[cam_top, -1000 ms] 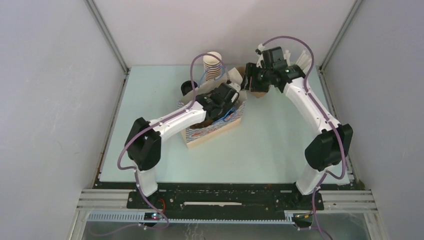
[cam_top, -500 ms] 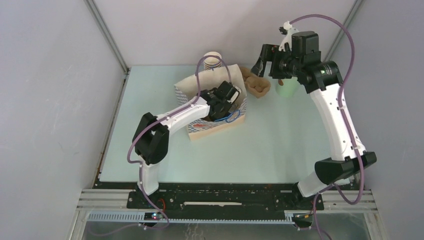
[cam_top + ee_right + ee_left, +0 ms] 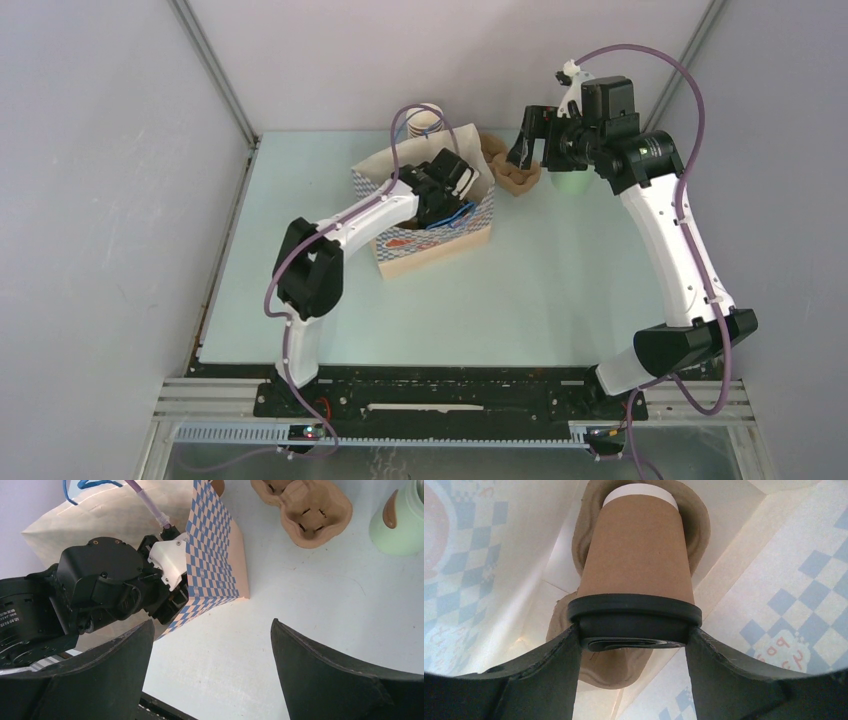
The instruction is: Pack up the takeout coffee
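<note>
Pale-green desk point(image 3: 560, 280). My left fingers point(image 3: 539, 675) clamp the takeout coffee point(image 3: 636, 550) at the pulp tray point(image 3: 696, 535) in the bag point(image 3: 440, 240); right fingers point(image 3: 100, 670) spread, empty. Releasing off-centre could tip it.

Looking down past the right gripper point(image 3: 210, 626), its two dark fingers fill the bottom corners, spread wide with only pale table point(image 3: 310, 595) between them. At upper left stands a paper bag point(image 3: 212, 555), blue-and-white checked with a peach edge. The left arm point(image 3: 100, 590), black with a white joint, reaches into the bag's mouth, and a purple cable point(image 3: 150, 502) trails from it. At the top lies a brown moulded-pulp cup tray point(image 3: 305, 510), both sockets empty. Just beside it, at the right edge, stands a pale green cup point(image 3: 400, 530).
</note>
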`<state>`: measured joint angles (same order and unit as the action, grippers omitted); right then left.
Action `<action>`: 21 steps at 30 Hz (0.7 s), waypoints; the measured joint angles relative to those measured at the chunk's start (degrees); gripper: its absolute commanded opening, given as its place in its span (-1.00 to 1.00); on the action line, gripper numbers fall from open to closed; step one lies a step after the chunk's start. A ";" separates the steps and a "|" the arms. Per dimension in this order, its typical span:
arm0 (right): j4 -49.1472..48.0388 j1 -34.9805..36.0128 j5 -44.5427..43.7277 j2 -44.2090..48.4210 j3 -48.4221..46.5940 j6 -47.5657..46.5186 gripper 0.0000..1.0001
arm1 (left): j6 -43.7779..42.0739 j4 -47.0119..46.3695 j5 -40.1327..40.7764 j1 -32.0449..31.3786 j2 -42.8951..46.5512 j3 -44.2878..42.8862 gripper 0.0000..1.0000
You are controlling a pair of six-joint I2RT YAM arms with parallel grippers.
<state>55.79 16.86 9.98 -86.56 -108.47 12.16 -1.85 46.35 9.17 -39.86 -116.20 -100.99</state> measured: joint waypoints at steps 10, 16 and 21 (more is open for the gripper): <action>0.04 0.00 0.22 1.95 2.86 -0.33 0.90 | -1.25 0.52 -1.90 0.96 -1.86 -1.62 -0.38; -0.04 0.00 0.81 2.51 4.11 -0.33 0.89 | -1.33 0.55 -1.90 1.05 -2.69 -2.58 -0.26; -0.15 0.09 1.27 2.51 4.92 -0.31 0.90 | -1.33 0.70 -1.79 1.05 -2.86 -3.15 0.17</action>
<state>55.64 16.95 11.25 -84.05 -103.55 11.86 -3.18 47.05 7.38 -38.81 -119.07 -104.14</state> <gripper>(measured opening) 0.946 0.730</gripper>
